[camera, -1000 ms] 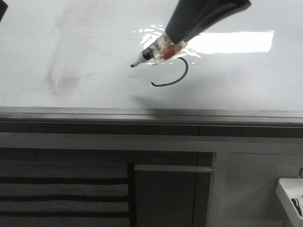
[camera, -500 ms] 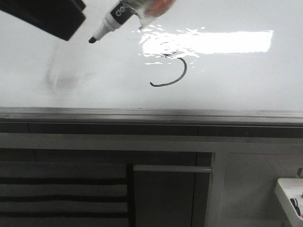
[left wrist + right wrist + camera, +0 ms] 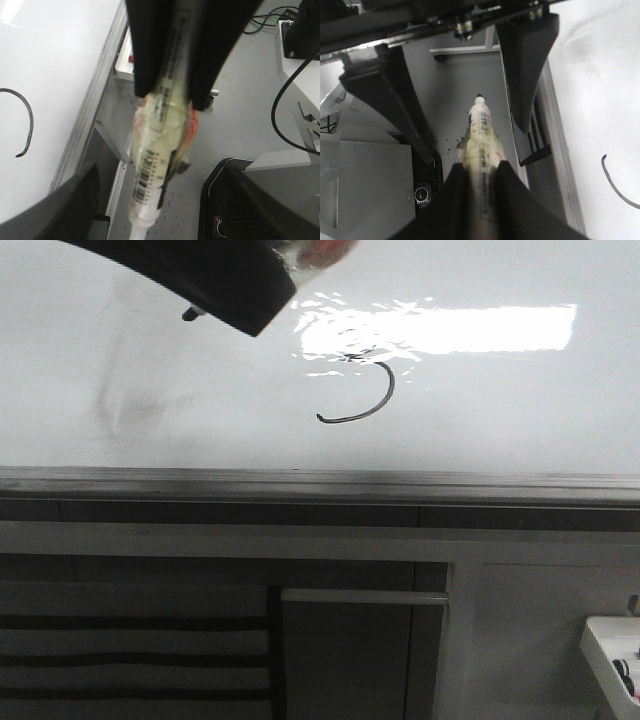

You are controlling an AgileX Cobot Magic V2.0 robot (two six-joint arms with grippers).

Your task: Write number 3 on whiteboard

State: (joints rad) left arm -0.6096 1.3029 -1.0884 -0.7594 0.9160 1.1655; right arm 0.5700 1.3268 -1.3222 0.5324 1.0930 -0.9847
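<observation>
The marker (image 3: 481, 135), judged light, rigid and slick under its tape, is being clamped mid-barrel by the right gripper (image 3: 481, 172). The left gripper (image 3: 156, 170) is being held wide around its tip. The number 3 (image 3: 370, 400), only its lower hook showing clearly, is lying on the whiteboard (image 3: 500, 420), well aside of both pairs of fingers.

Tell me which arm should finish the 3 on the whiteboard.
Right, probably. Its end effector is shut on the marker; the left end effector is open and empty, either side of the tip. Only the lower hook of the 3 shows clearly.
</observation>
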